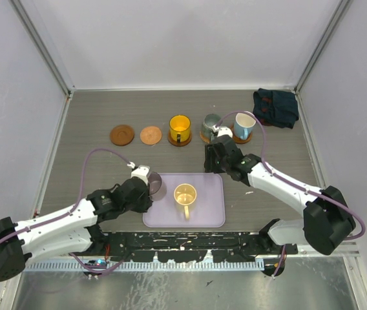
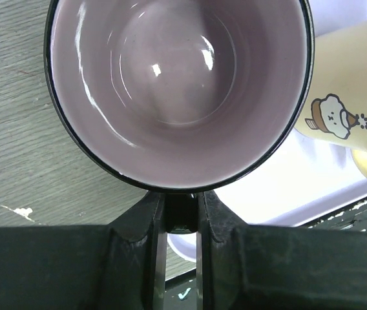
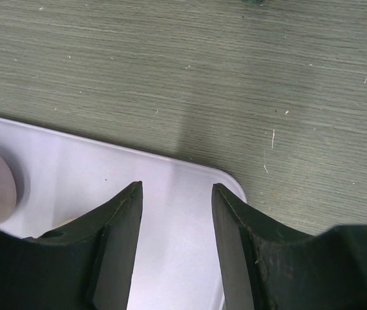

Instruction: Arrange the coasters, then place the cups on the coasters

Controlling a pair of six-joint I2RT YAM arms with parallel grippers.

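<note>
Two bare brown coasters lie in the back row. To their right, the yellow-orange cup, the grey-green cup and the light blue cup each stand on a coaster. A cream cup stands on the lavender tray. At the tray's left edge is the purplish-grey cup, and my left gripper is shut on its dark handle. My right gripper hovers open over the tray's far right corner, holding nothing.
A dark folded cloth lies in the back right corner. Side walls close in the table on both sides. The left arm's cable loops above the table left of the tray.
</note>
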